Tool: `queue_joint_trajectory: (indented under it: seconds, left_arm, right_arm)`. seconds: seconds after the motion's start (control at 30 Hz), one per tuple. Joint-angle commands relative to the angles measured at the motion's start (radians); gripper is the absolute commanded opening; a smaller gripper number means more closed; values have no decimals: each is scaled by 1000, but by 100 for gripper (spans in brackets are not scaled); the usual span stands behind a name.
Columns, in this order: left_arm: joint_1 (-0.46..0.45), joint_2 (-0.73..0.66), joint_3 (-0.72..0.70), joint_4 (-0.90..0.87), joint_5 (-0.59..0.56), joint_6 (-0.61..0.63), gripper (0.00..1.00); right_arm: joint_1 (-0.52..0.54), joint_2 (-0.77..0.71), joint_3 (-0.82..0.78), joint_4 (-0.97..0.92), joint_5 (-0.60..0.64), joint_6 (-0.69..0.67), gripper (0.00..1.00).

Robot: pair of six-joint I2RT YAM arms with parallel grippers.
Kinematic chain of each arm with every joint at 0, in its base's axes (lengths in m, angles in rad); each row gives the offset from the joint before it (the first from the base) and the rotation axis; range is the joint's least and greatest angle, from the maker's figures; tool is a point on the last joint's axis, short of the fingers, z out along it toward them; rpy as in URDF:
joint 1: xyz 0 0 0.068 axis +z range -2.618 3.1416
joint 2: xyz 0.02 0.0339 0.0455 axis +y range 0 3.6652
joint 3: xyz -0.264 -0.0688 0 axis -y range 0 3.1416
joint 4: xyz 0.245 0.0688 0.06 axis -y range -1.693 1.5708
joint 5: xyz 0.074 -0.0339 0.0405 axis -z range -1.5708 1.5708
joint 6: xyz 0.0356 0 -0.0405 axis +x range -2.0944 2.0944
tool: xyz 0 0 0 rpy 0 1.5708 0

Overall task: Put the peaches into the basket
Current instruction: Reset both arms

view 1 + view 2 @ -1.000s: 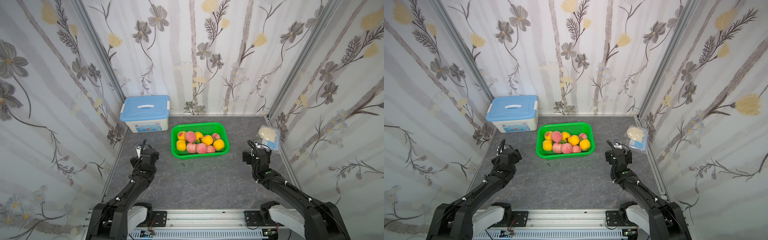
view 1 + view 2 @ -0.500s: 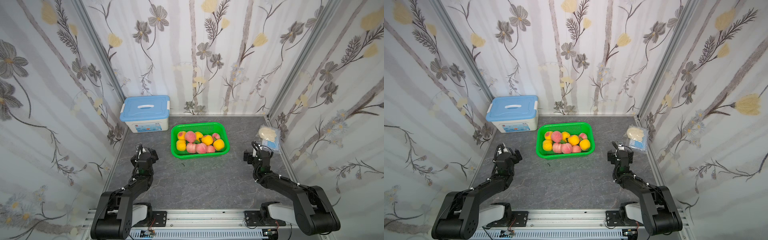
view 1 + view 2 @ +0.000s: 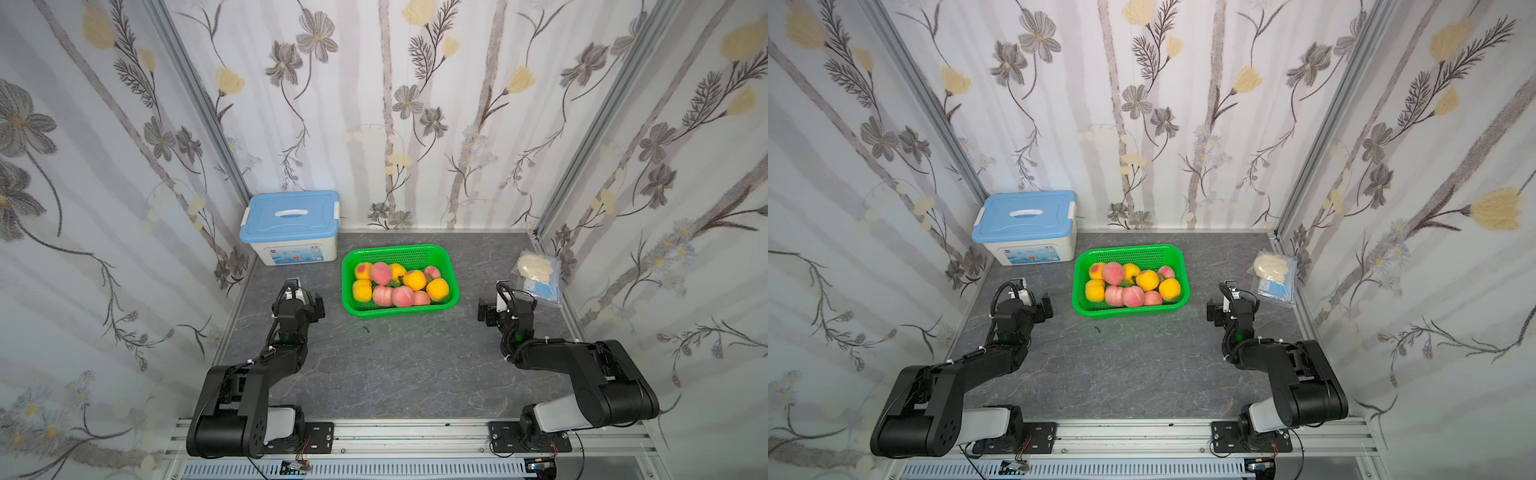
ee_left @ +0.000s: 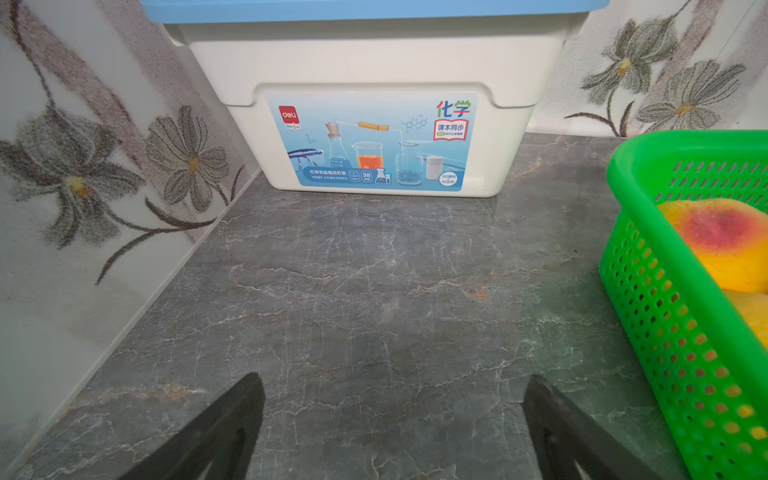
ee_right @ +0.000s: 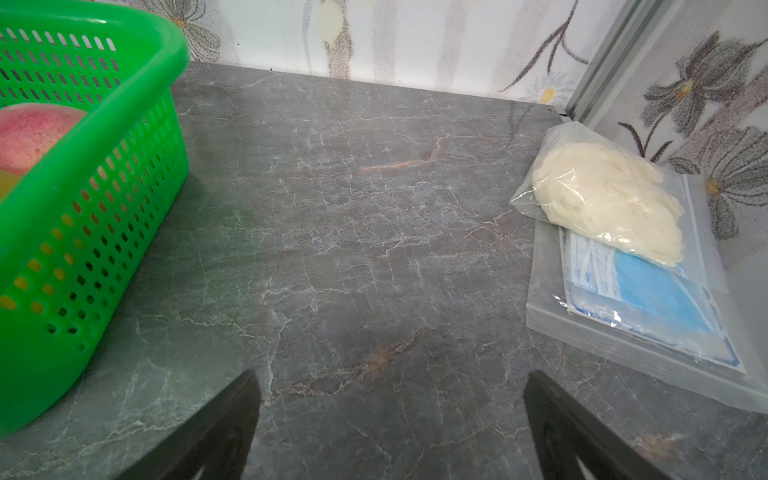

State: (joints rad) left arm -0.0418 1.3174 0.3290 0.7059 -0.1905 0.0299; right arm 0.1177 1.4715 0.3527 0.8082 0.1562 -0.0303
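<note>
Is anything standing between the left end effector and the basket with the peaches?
Nothing visible. Only bare table lies between the open left end effector and the basket, where the peaches already lie. The box stands farther back, out of that path.

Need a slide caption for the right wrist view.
Open right pincer over table, between basket of peaches and bagged gloves.

I logged the basket as glossy green moulded plastic, perforated. The peaches looked matt, and the skin was faintly speckled in the right wrist view. The desk was grey marble-look, smooth, with a low sheen. The storage box was smooth white plastic and its printed label was slick. The bags were clear crinkled film. The front rail was bare silvery metal.
</note>
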Motion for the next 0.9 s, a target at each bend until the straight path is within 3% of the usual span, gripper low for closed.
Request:
queue_joint_trajectory:
  seconds: [0.0,0.4,0.63,0.77,0.87]
  left_arm:
    - [2,-9,-11,51,15,26,100]
    - [2,-104,-76,80,-35,-18,100]
    - [3,34,-11,125,0,-43,100]
    - [3,178,-6,255,114,-19,100]
    - [3,237,28,242,149,0,100]
  right_arm:
    - [1,8,41,-24,-34,-19,100]
    - [-4,15,62,-57,-116,-48,100]
    - [-4,15,61,-57,-115,-49,100]
    - [-4,15,62,-57,-116,-49,100]
    - [-4,15,61,-58,-116,-49,100]
